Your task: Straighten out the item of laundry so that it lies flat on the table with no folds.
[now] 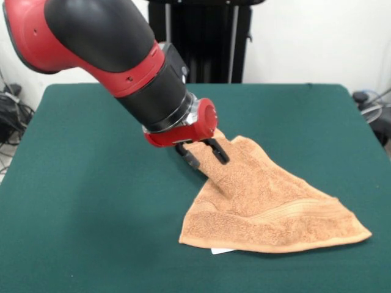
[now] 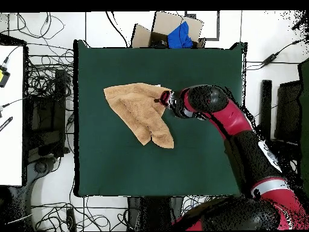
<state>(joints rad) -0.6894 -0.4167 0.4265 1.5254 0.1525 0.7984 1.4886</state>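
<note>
My claw (image 1: 204, 152) is above the towel (image 1: 269, 204), its two black fingers (image 1: 218, 149) standing apart and held clear above the cloth near its far edge; I can't see any fabric pinched between them, so I read it as spread, not clamped. From overhead the same claw (image 2: 164, 98) sits at the towel's (image 2: 140, 109) edge nearest the arm, which fits a reach aimed at an edge or corner and not the middle of the cloth.

The towel lies a little off the middle of the green bench (image 1: 91, 201), roughly triangular instead of rectangular. That shape tells me one part is doubled over: a stripe band (image 1: 293, 210) runs across the near portion, and a small white tag (image 1: 221, 250) peeks from under the near hem, so a layer sits on top of it. In the overhead view it narrows to a tail pointing toward the robot's side.

I judge the flattening unfinished; the fold has yet to be drawn out across the open felt alongside.
</note>
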